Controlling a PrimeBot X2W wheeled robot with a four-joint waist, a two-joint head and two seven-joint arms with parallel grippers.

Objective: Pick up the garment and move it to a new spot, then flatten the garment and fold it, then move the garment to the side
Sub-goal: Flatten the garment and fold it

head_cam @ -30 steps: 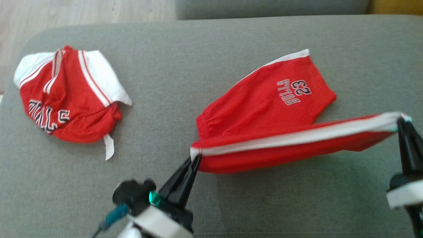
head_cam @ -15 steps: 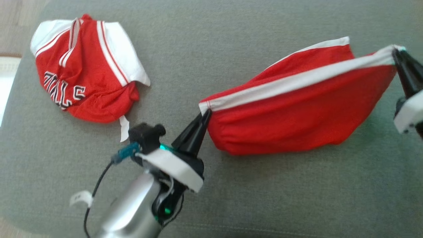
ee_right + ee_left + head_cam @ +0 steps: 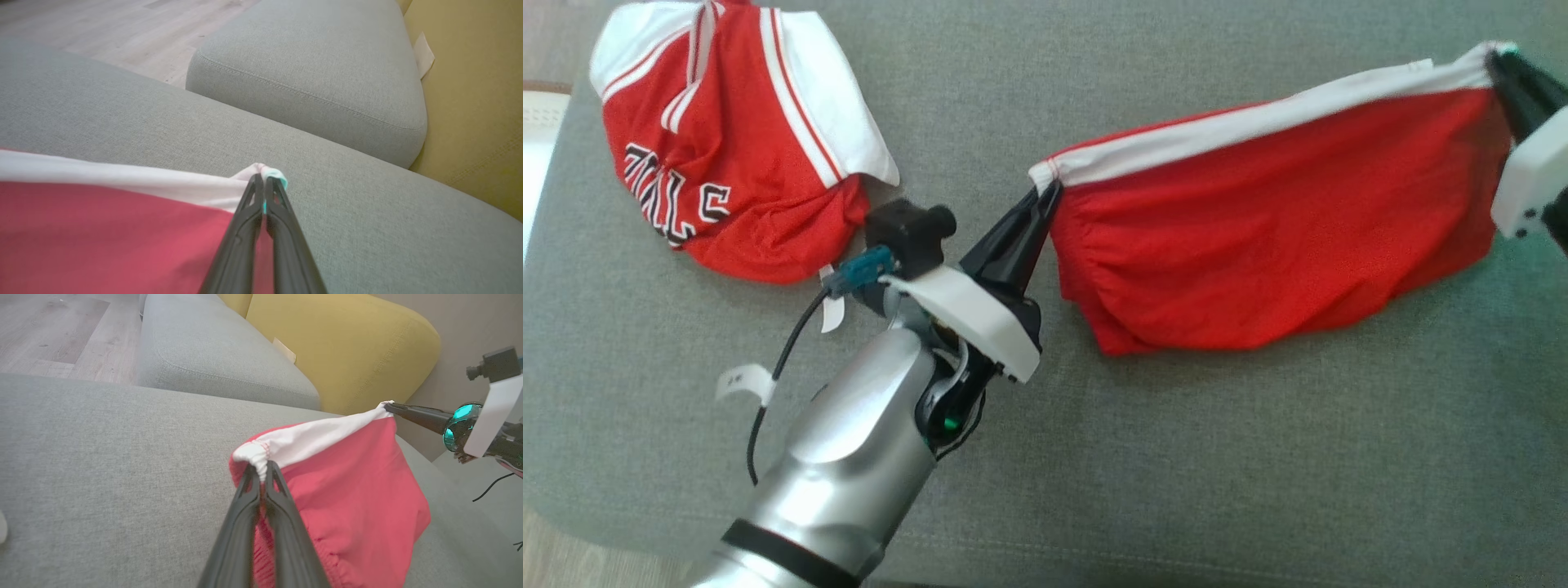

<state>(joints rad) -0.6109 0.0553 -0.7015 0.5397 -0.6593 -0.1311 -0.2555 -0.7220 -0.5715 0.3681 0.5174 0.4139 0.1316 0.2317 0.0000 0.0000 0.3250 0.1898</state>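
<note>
Red shorts (image 3: 1258, 229) are at 2 o'clock in the head view, stretched between both grippers over the grey sofa cushion (image 3: 1176, 457). Left gripper (image 3: 1045, 196) is pressed together, pinching the 9 o'clock end of the white band (image 3: 1258, 122). Right gripper (image 3: 1494, 61) is clamped the same way on the band's 2 o'clock end. Band is taut, red cloth sags below it. Can't tell whether the lower edge touches the cushion. Crumpled red-and-white jersey (image 3: 727, 147) lies on the cushion at 10 o'clock, well apart from the shorts. Yellow backrest (image 3: 347, 347) shows at 12 o'clock in the left wrist view.
</note>
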